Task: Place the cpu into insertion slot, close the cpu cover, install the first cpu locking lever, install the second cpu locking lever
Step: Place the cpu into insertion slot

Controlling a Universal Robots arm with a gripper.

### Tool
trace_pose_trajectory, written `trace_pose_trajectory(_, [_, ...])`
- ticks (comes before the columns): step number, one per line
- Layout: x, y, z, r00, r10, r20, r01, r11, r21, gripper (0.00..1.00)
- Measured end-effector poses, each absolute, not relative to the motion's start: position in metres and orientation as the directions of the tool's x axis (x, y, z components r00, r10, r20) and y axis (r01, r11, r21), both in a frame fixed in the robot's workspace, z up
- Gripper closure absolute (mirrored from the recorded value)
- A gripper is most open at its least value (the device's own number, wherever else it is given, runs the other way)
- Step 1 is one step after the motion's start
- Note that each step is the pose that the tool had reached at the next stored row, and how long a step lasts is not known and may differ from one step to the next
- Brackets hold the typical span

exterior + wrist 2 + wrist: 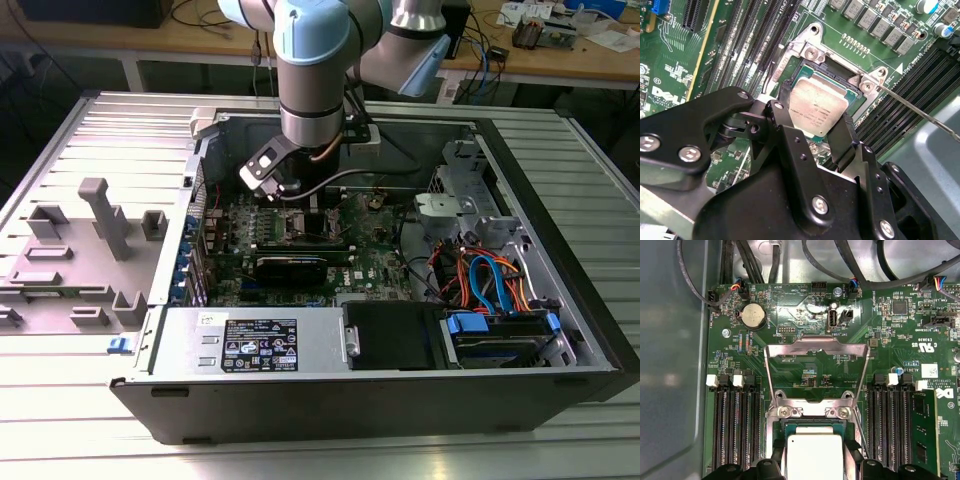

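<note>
Cpu (818, 107) in pincer (816, 112), cpu cover (817, 345) open

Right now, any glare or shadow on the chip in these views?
First wrist view: chip top washed out white by glare, and the raised cover shines too. Second wrist view: chip evenly lit, mild sheen only. Exterior view: board dim beneath the arm.

High and well back in the exterior view, angled down into the open computer case (400, 400); close above the motherboard (805, 315) (670, 60) in both wrist views, first straight down, second slanted, sharing the chip (812, 457) (817, 107).
</note>
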State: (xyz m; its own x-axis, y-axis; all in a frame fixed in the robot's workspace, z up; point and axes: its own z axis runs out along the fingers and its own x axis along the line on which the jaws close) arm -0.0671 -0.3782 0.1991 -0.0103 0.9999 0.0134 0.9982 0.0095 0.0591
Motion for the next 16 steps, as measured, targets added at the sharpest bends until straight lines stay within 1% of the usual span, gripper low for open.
trace_pose_trajectory(16, [-0.0671,-0.3781,0.199,-0.01,1.0,0.014,0.998,0.009,0.059,0.46])
